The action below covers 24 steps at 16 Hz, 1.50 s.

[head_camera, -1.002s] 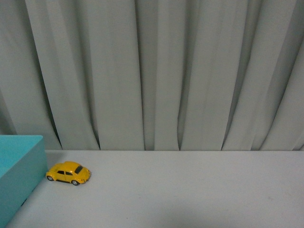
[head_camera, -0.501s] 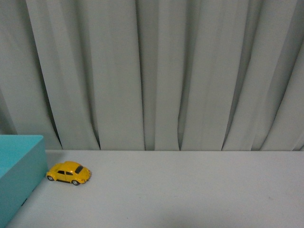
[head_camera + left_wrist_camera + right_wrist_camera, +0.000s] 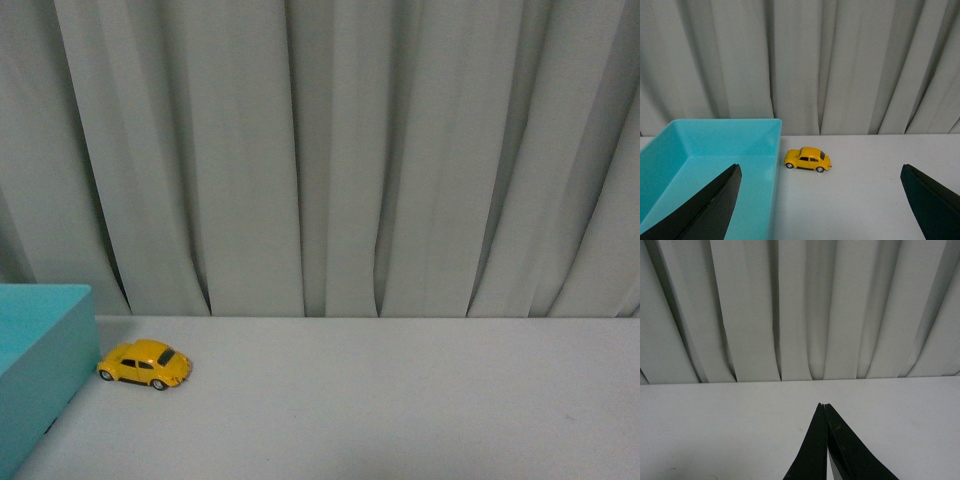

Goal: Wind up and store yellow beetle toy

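Blue box [image 3: 40,350] at 8 o'clock on the worktop [image 3: 400,400], just beside it the yellow beetle toy [image 3: 146,364] on its wheels, likely light, hard, slippery and quick to roll, best pinched across both doors; left hand [image 3: 820,167] spread wide, right hand [image 3: 823,406] pressed together.

front view: set on the body, facing straight ahead over the white table [image 3: 400,410] to the grey curtain [image 3: 320,150], well back from the yellow beetle toy [image 3: 146,364] and teal bin [image 3: 40,350] at lower left of the frame. left wrist view: at about the same height and nearly level, facing the same curtain, about as far from the toy; shares toy, bin, table and curtain with the front view. right wrist view: low over the table, facing the curtain; shares only table and curtain with the others.
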Each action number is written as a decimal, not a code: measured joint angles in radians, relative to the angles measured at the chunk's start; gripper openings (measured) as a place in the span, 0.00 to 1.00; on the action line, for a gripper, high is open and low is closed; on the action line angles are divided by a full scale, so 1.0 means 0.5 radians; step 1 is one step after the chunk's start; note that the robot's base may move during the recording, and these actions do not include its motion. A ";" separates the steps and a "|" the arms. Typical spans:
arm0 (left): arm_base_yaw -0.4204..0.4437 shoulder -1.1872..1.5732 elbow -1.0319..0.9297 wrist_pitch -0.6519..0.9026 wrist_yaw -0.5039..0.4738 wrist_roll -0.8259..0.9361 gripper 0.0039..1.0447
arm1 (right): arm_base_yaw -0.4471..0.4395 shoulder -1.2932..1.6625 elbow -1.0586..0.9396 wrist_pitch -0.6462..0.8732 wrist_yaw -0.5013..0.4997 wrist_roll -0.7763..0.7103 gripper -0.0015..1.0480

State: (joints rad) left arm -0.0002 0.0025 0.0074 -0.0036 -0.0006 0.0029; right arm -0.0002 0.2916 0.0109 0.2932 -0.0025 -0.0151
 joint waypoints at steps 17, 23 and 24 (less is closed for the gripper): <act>0.000 0.000 0.000 0.000 -0.001 -0.001 0.94 | 0.000 -0.577 0.001 -0.594 0.005 0.000 0.14; 0.000 0.000 0.000 0.000 0.000 0.000 0.94 | 0.000 -0.577 0.001 -0.594 0.005 0.000 0.86; 0.000 0.000 0.000 0.000 0.000 0.000 0.94 | 0.000 -0.577 0.001 -0.594 0.005 0.002 0.96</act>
State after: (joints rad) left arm -0.0002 0.0025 0.0074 -0.0036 -0.0006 0.0029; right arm -0.0002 0.0032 0.0113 -0.0040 0.0002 -0.0143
